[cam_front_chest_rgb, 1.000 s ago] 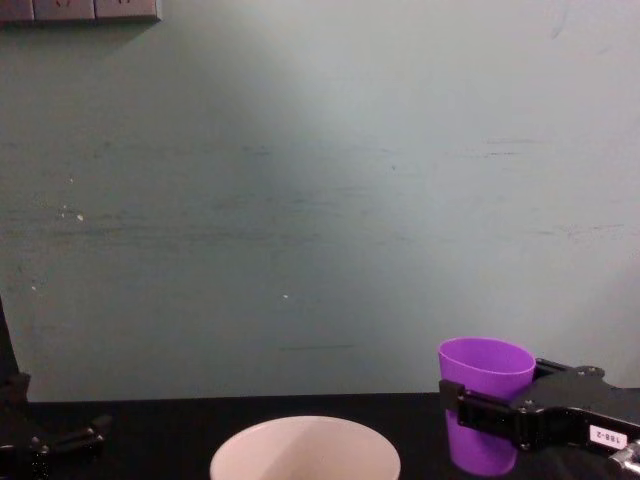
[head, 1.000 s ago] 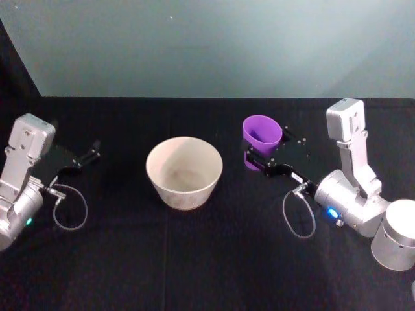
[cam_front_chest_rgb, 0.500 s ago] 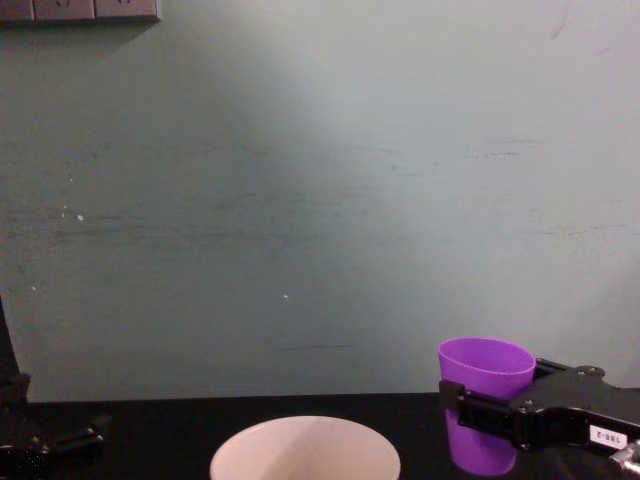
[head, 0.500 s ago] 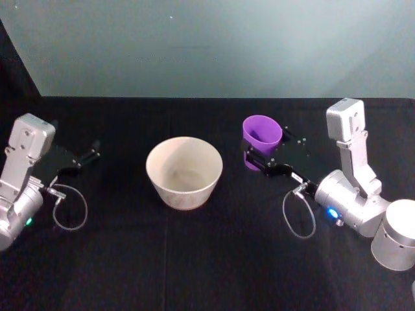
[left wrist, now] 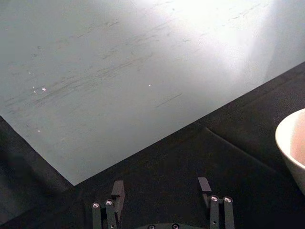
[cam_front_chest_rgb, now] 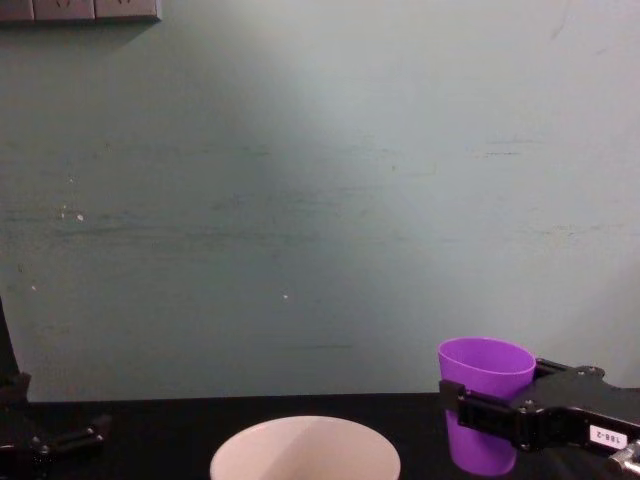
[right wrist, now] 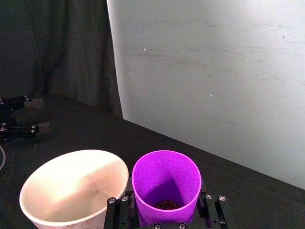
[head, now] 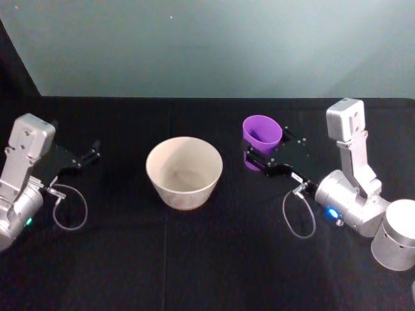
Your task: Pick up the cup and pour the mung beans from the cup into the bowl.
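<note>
Grip check: my right end effector [head: 258, 159] is pinching the cup [head: 262, 133] around the middle of its wall, one finger on each side. In the chest view a finger bar crosses the front of the purple body. From these views I cannot tell whether the cup's base has left the surface [head: 194, 259].

Cup position: right of centre, held in my right end effector.

Cup orientation: long axis upright, mouth facing up, no visible tilt in the chest view. The right wrist view shows a small heap of mung beans [right wrist: 167, 205] on the cup's floor.

Key relation: the bowl [head: 184, 170] lies to the left of the cup and my right end effector. It is near, with a strip of bare surface between the two. The bowl stands upright, mouth open upward, and looks empty. Its rim is much wider than the cup's.

Judgement: the pour has not begun. The next move calls for carrying the cup leftward above the bowl's rim, then rolling its mouth down toward the bowl.

Left end effector [head: 87, 155]: fingers spread, holding nothing, parked at the far left of the surface, well apart from the bowl. My right arm is the nearer one.
</note>
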